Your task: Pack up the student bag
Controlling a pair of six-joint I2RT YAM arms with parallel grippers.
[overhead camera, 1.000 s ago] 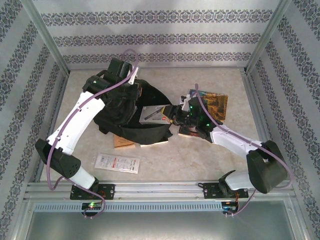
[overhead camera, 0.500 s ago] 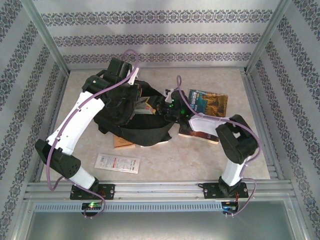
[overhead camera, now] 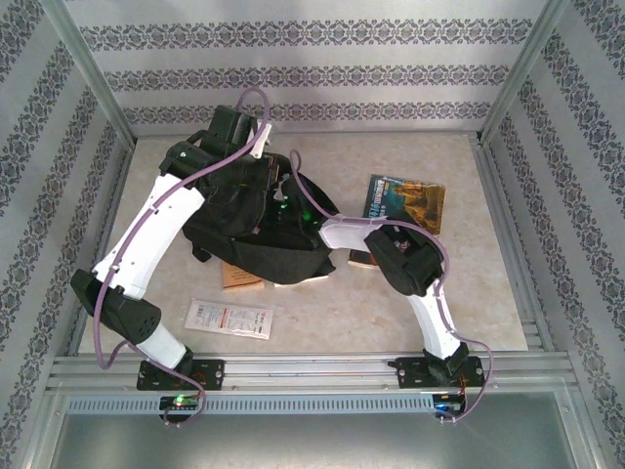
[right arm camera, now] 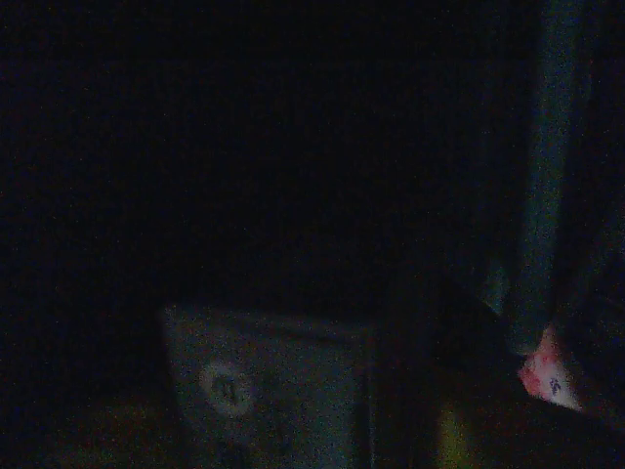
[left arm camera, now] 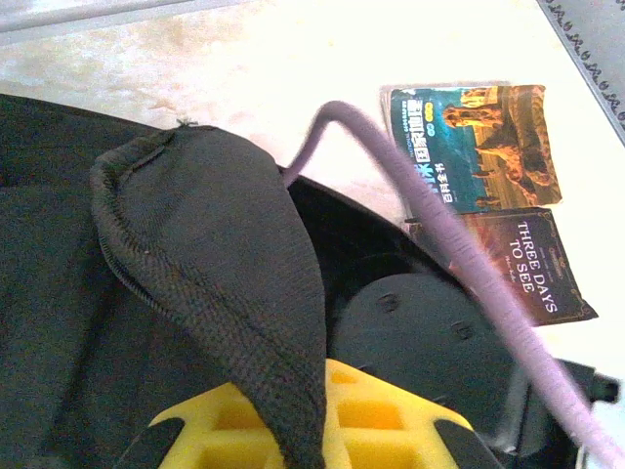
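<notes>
Top external view is showing the large black soft fabric student bag (overhead camera: pixel 259 239) lying left of centre on the beige marbled table (overhead camera: pixel 459 293). The left claw (left arm camera: pixel 298 430) is pinching a raised flap of the bag's fabric between its yellow pads (left arm camera: pixel 186 420). The white right arm (overhead camera: pixel 391 249) is reaching into the bag's opening. Its wrist view is dark, but the right claw is partly open. A blue-and-orange paperback book (overhead camera: pixel 405 200) is lying right of the bag, a dark brown book (left arm camera: pixel 532 264) just beside it.
</notes>
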